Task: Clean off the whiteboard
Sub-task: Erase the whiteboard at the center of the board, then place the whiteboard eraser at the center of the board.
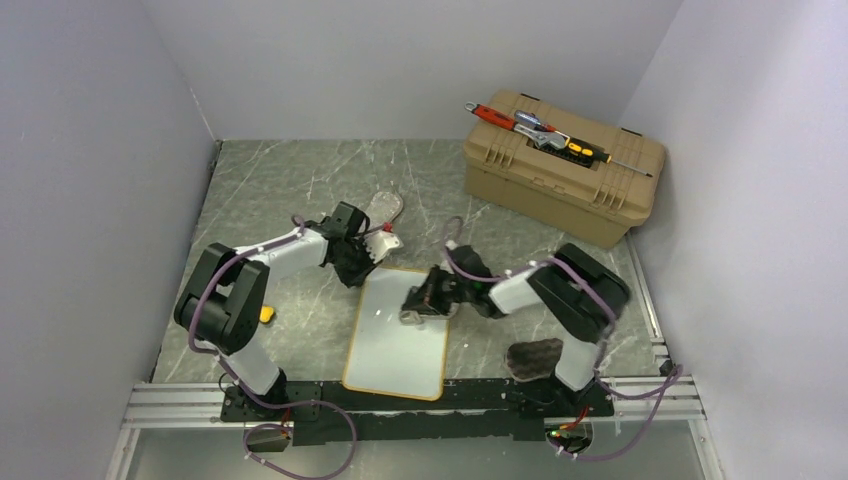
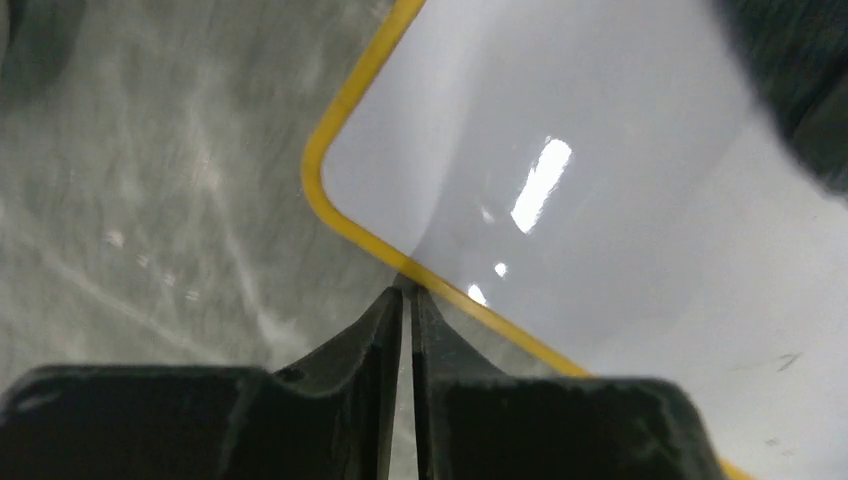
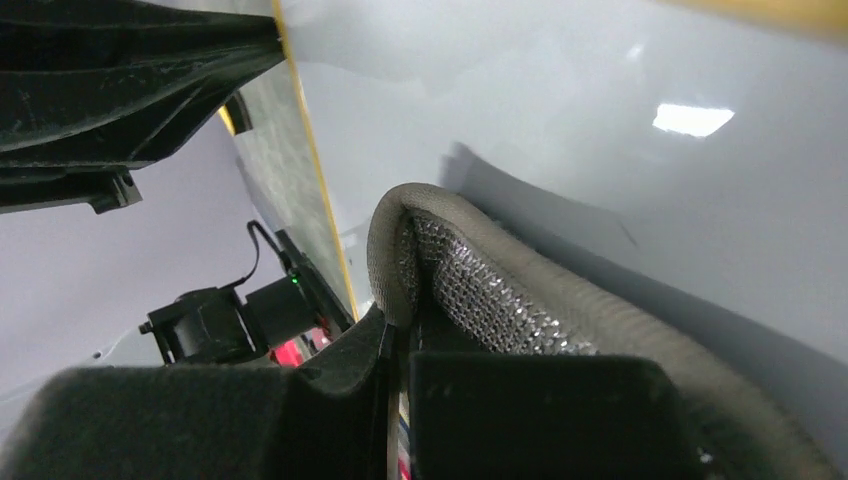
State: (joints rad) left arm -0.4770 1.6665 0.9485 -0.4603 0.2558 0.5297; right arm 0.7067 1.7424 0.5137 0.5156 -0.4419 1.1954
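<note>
Your whiteboard (image 1: 395, 350) lies flat at the lower middle of the overhead view and looks nearly clean. No scribbles show, only a faint dark fleck at the lower right of the left wrist view. Your right gripper (image 1: 419, 307) is clenched on a gray wiping pad (image 3: 500, 290) pressed to the board's upper part. Your left gripper (image 2: 410, 295) is pinched closed on nothing, with its tips at the yellow frame (image 2: 340, 110) near a corner, probably steadying the board. A last pass seems all that remains.

whiteboard (image 1: 390, 350) on table (image 1: 270, 180), centre-near | sponge (image 3: 500, 290) on whiteboard | toolbox (image 1: 540, 190) behind-right | tools (image 1: 540, 132) atop toolbox
</note>
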